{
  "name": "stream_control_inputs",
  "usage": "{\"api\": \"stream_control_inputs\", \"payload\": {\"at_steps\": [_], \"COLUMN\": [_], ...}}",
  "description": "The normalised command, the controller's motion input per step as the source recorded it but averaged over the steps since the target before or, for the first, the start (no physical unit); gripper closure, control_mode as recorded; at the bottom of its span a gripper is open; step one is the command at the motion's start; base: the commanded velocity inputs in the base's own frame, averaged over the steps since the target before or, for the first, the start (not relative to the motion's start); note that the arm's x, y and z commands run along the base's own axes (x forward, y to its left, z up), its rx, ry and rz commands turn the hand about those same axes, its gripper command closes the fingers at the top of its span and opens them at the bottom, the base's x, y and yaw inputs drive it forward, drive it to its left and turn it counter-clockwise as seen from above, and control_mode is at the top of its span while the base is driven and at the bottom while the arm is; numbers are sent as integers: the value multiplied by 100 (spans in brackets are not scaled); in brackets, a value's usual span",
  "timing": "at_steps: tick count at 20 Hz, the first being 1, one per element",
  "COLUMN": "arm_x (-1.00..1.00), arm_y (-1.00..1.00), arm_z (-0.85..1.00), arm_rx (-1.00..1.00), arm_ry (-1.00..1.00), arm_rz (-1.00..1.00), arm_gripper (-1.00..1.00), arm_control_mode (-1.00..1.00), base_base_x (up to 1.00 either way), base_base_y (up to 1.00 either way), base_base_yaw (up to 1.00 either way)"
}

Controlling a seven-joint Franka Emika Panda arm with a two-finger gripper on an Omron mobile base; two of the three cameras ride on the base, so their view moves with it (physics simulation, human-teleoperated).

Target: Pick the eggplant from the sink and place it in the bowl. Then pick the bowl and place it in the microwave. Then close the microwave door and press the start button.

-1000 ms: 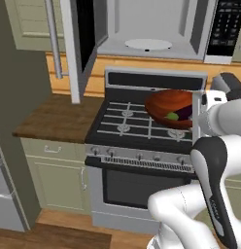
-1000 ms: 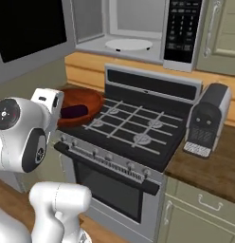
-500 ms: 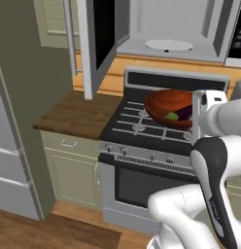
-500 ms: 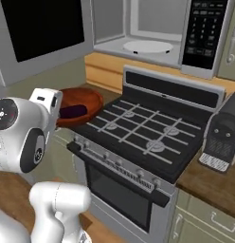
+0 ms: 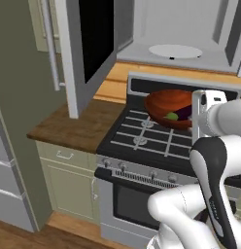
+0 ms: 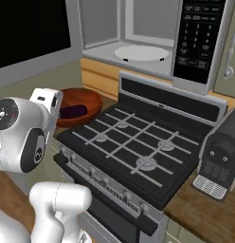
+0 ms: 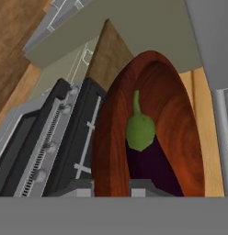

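Carrying the glossy reddish-brown bowl point(image 5: 172, 108) by its near rim, jaws pinched narrowly on the wall, small dark purple eggplant point(image 7: 145, 147) lying inside. Drove closer over the last second, bringing the open grey microwave point(image 6: 138, 45) nearer above the black stove point(image 6: 138, 147). Meant lifting inside onto the white turntable plate point(image 5: 175, 50), closing the door and pressing start remained.

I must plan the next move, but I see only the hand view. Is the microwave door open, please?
Observer: Yes. In the left base view the microwave door is swung wide open to the left.
Operator: Is something inside the microwave?
Observer: A white turntable plate lies in it, nothing on the plate.
Operator: Where is the bowl compared to the stove?
Observer: In the right base view the bowl, with the eggplant in it, is at the stove's left rear corner, below the microwave opening.
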Motion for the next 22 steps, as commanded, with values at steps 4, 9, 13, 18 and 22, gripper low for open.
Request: {"api": "stream_control_inputs", "payload": {"at_steps": [4, 9, 13, 18, 22], "arm_x": [0, 0, 0, 0, 0], "arm_y": [0, 0, 0, 0, 0], "arm_z": [0, 0, 0, 0, 0], "arm_rx": [0, 0, 0, 0, 0], "arm_ry": [0, 0, 0, 0, 0], "arm_rz": [0, 0, 0, 0, 0], "arm_gripper": [100, 100, 100, 100, 100], "arm_control_mode": [100, 100, 100, 100, 100], "base_base_x": [65, 15, 0, 0, 0], "base_base_y": [-6, 0, 0, 0, 0], "base_base_yaw": [9, 11, 25, 27, 19]}}
